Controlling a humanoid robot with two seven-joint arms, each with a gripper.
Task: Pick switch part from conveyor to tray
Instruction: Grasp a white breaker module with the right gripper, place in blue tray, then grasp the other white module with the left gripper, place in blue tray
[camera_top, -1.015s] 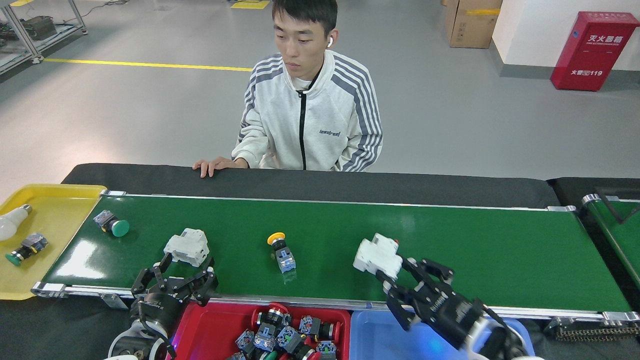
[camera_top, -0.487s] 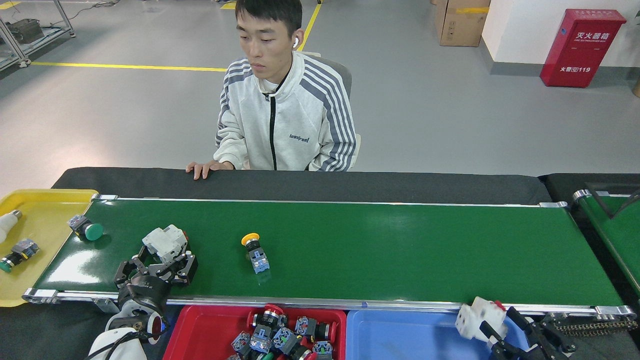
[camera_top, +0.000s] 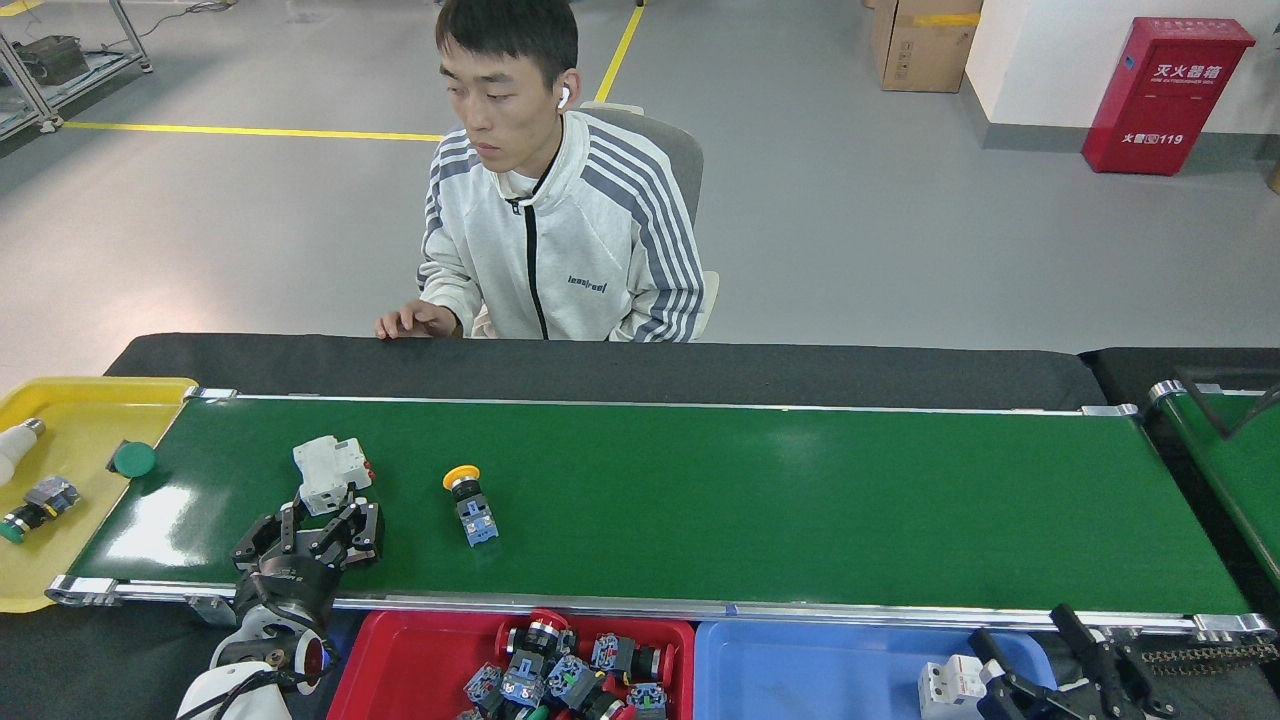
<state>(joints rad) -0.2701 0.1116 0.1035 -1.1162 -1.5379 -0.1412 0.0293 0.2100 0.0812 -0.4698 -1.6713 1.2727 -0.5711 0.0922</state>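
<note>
One grasp under way. Conveyor (camera_top: 700, 500): glossy green, aluminium-framed. Blue tray (camera_top: 800, 670): smooth plastic, receiving right-hand white breaker (camera_top: 945, 685), blocky; right gripper (camera_top: 1035, 665) spread, apparently releasing. Left gripper (camera_top: 318, 520) closing round second white breaker (camera_top: 330, 473) on belt; needs firm clench, then lift. Yellow button (camera_top: 468, 495) next, loose on belt.

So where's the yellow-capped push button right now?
In the head view, the yellow-capped push button lies on the conveyor, left of centre, just right of the white breaker.
</note>
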